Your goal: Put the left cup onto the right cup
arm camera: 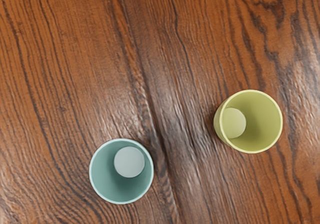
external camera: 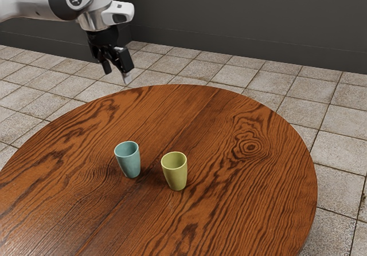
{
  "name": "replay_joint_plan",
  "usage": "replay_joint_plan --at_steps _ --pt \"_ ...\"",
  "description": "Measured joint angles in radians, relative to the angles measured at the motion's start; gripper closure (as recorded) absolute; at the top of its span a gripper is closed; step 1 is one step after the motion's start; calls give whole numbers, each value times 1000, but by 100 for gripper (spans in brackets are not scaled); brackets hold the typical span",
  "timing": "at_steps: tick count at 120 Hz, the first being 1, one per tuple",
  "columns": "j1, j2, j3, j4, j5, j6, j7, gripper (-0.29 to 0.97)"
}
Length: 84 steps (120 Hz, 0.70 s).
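Teal cup (external camera: 127,160) stands upright, mouth up, on the round wooden table (external camera: 246,204), a little left of the frame's centre in the exterior view. Near it, toward the exterior view's right and a touch closer to the camera, the yellow-green cup (external camera: 174,170) stands upright too. The two do not touch, and a strip of dark-grained wood shows between them.

From the camera on the arm's hand, I look almost straight down into both. The teal cup (arm camera: 121,171) and the yellow-green cup (arm camera: 248,121) each show a round rim and a pale bottom, with the table's grain running between them.

Farther back, in the upper left of the exterior frame, the black gripper (external camera: 117,76) hangs from the white arm, high over the table's far edge and well apart from both cups. Its fingers point down and stand spread, with nothing between them.

Beyond the table lie grey floor tiles (external camera: 321,95) and then a dark wall (external camera: 258,10).
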Motion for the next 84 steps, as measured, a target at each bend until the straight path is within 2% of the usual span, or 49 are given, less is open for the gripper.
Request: replay_joint_plan --at_steps 84 --pt "2 -5 0 -40 -7 -7 -4 0"
